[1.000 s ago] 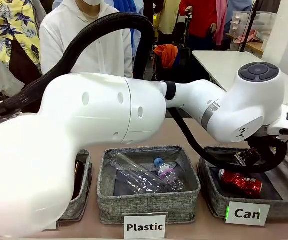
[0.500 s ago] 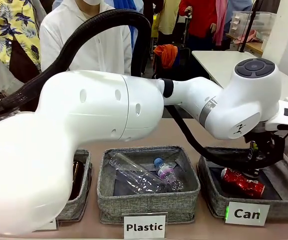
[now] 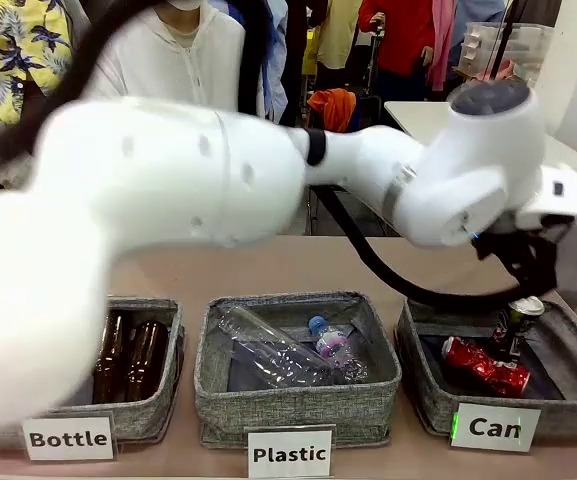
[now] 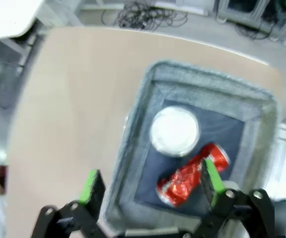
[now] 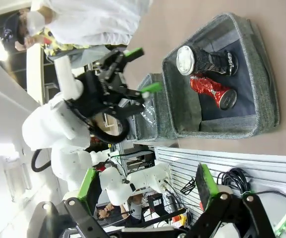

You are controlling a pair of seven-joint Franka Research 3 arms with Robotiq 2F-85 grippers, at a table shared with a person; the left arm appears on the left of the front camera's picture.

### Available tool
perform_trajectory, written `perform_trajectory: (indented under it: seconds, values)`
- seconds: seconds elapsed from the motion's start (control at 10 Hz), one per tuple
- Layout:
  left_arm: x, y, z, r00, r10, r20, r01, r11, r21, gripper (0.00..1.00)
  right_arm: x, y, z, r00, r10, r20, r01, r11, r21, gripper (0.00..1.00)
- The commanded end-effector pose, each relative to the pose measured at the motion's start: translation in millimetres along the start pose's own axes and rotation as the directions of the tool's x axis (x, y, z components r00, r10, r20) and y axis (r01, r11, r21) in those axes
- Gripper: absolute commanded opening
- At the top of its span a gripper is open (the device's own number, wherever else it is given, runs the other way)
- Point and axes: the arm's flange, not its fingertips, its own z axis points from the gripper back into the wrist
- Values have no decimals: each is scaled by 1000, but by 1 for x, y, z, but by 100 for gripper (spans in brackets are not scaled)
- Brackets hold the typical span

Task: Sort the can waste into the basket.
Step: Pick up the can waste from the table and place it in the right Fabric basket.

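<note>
Hovering released above the basket (image 4: 138,148), the left claw (image 4: 150,181) seems clear of its rim; 2 cans (image 4: 175,131) inside.

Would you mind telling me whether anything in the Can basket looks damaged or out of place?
Only the red can looks damaged: it is crushed and lies on its side on the floor of the Can basket. The black can stands upright beside it.

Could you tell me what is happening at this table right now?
The robot is sorting cans. Its left hand hangs open and empty above the basket signed "Can". Inside, the black can stands upright beside the crushed red can, which lies on its side. The right hand is open too, farther off. Both cans are in.
</note>
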Motion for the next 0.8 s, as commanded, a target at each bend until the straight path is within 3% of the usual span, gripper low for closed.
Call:
perform_trajectory:
  seconds: [0.0,0.2,0.4,0.5,0.7]
  values:
    - [-72,28,86,995,93,-33,-95,994,-46,100,25,19,-30,998,17,-58,-16,1000,17,100]
    - [-148,48,164,982,186,8,-186,982,-34,100,48,55,-86,984,58,-169,-50,998,46,100]
    - [-235,60,224,934,353,51,-353,935,-9,100,61,81,-156,950,100,-296,-99,995,18,100]
    - [-282,59,250,899,427,102,-427,904,-18,100,67,93,-193,929,111,-352,-117,993,6,100]
    - [-371,49,296,751,638,168,-641,766,-48,100,64,118,-262,863,181,-471,-182,982,42,100]
